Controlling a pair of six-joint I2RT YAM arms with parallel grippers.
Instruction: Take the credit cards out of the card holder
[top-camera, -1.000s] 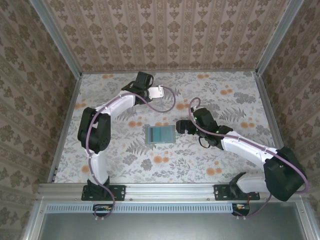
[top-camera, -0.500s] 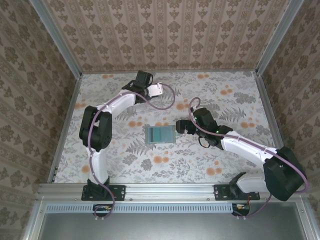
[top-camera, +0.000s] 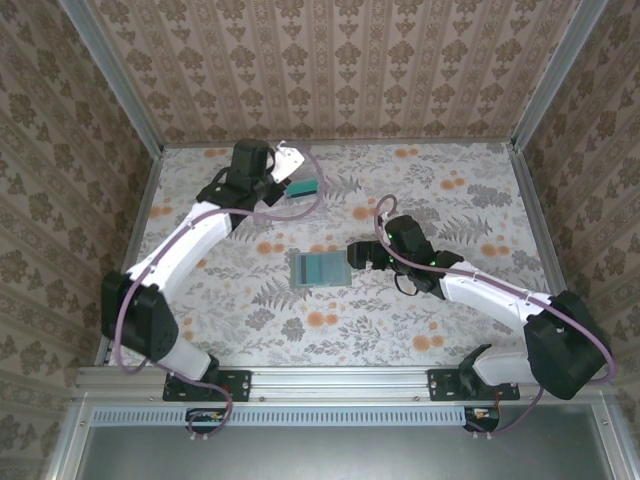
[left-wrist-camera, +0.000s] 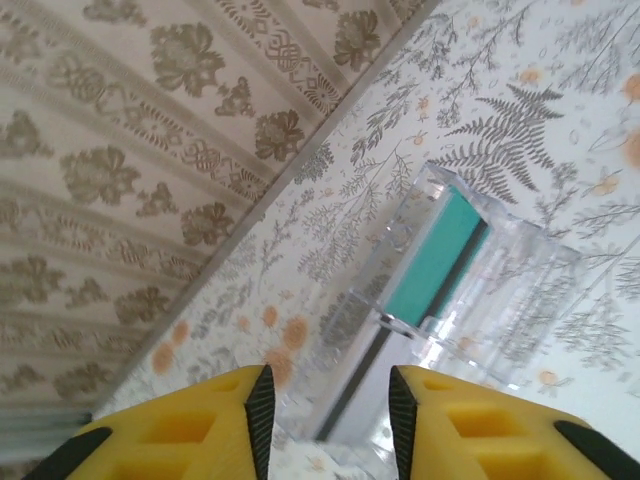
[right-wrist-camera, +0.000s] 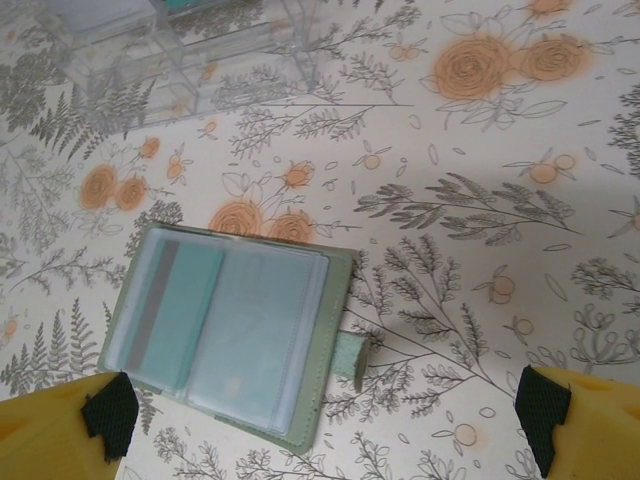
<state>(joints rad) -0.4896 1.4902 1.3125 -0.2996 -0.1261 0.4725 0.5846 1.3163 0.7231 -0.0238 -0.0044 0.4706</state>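
The card holder (top-camera: 320, 268) lies open in the middle of the table, a green bifold with clear pockets (right-wrist-camera: 230, 335). A teal credit card (right-wrist-camera: 165, 315) with a grey stripe sits in its left pocket. My right gripper (top-camera: 358, 255) hovers just right of the holder, open wide (right-wrist-camera: 327, 415), with the holder's strap side between its fingers (right-wrist-camera: 110, 412) and nothing touched. My left gripper (top-camera: 287, 172) is at the back by the clear plastic box, open (left-wrist-camera: 328, 400) and holding nothing. Beyond its fingers (left-wrist-camera: 258, 405), the box holds a teal card (left-wrist-camera: 440, 260) and a white card with a dark stripe (left-wrist-camera: 370, 400).
The clear plastic box (top-camera: 300, 187) stands at the back of the table near the wall; its edge appears in the right wrist view (right-wrist-camera: 180, 50). Patterned walls and metal rails (top-camera: 130, 240) close the table on three sides. The floral tabletop (top-camera: 460, 210) is bare on the right.
My left arm has risen by the clear box, and its jaws have opened. The teal card in the box is now uncovered. The right arm has barely shifted.
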